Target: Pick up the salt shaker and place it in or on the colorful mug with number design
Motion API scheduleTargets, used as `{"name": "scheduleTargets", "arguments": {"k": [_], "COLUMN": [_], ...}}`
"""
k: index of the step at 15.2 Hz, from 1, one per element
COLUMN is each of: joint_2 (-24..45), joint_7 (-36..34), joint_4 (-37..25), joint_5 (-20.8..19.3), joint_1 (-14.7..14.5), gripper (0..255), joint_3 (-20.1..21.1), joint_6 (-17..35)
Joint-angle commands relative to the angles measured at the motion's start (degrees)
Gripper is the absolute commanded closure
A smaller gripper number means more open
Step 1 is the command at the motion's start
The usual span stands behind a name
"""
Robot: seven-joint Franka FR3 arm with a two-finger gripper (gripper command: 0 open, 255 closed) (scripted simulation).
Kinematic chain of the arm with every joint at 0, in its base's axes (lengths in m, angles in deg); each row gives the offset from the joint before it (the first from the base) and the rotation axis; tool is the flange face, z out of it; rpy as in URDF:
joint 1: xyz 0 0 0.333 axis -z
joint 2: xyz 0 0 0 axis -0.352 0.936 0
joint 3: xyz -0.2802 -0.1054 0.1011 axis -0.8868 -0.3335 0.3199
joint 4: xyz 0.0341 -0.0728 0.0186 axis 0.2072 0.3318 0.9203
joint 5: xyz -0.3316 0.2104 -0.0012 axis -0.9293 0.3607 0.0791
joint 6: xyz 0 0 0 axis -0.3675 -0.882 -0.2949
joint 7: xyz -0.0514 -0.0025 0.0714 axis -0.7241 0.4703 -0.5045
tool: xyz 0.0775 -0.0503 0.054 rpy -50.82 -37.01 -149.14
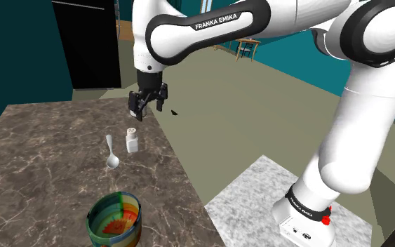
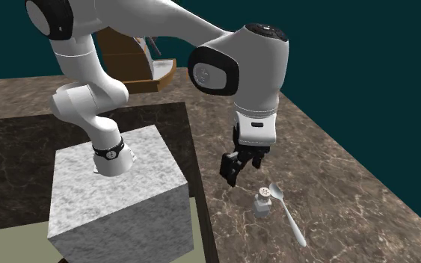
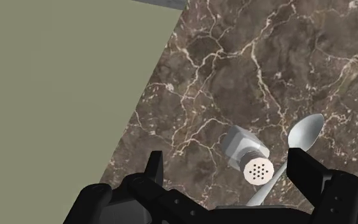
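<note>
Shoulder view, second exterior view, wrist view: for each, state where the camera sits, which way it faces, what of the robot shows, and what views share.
Shoulder view: beside and behind the stand, looking down over the marble table; arm and gripper show above the salt shaker.
Second exterior view: roughly opposite, facing back; stand at its left, arm bending down to the table.
Wrist view: on the hand, looking down past the open fingers at table edge and floor.
Shared: all three show the salt shaker beside the spoon.
</note>
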Motion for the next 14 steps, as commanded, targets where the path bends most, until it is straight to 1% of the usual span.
{"name": "scheduleTargets", "arguments": {"k": [1, 4, 5, 12, 14], "joint_2": [4.4, 11.5, 12.3, 14.1, 14.1], "joint_7": [-1.7, -3.7, -3.9, -4.5, -4.5], "joint_4": [-4.0, -11.5, -12.4, -9.0, -9.0], "joint_5": [-1.7, -4.1, -4.3, -5.2, -5.2], "joint_1": [-1.4, -4.1, -4.4, -4.6, -4.6], "gripper": [0, 0, 0, 0, 0], "joint_3": [0.3, 0.3, 0.2, -0.2, -0.2], "joint_6": [-0.1, -1.1, -1.3, 3.7, 3.7]}}
